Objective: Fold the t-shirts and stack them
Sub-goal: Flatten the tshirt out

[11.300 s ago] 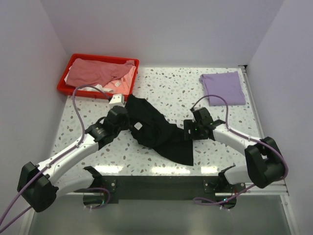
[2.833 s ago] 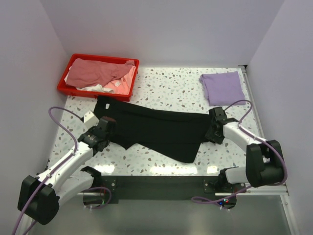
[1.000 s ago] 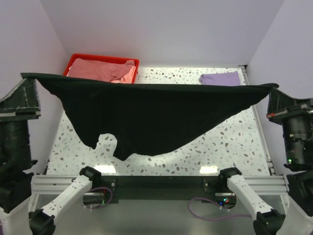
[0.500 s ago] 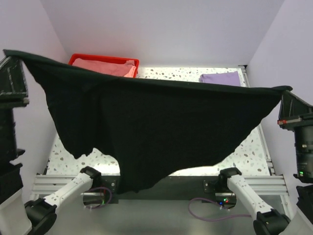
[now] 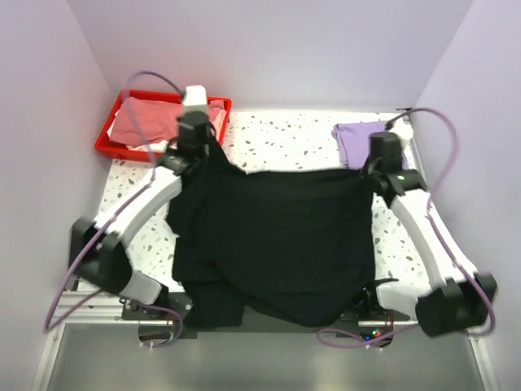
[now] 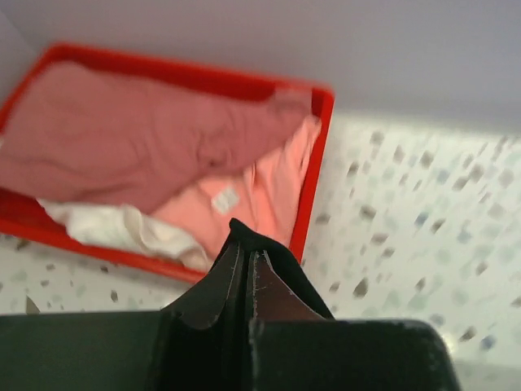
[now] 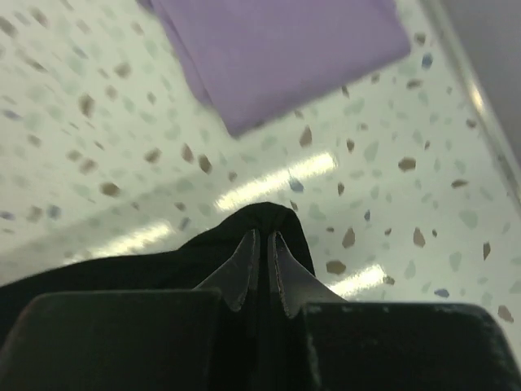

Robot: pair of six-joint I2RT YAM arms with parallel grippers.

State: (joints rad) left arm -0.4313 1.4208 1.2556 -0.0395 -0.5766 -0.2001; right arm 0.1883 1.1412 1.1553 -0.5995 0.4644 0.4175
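Both grippers are clamped tight on the black shirt (image 5: 277, 236). The left gripper (image 6: 248, 259) pinches its far left corner just short of the bin (image 6: 313, 155), and the right gripper (image 7: 264, 243) pinches its far right corner beside the purple shirt (image 7: 277, 49). The black shirt covers the middle of the table (image 5: 285, 134) and spills over the near edge, bunched at the near left.

The step looks like laying it flat for folding. To do it well, I would keep the far edge taut between the two pinches and draw both corners toward the far edge together, so the overhang comes up onto the table. Lower them level, stopping short of the bin and the purple shirt, and let go only once the cloth lies smooth.

Count: one black shirt, one folded purple shirt at the far right corner, one bin at the far left corner holding what seem to be three cloths (dusty red, paler pink, white), and two grippers
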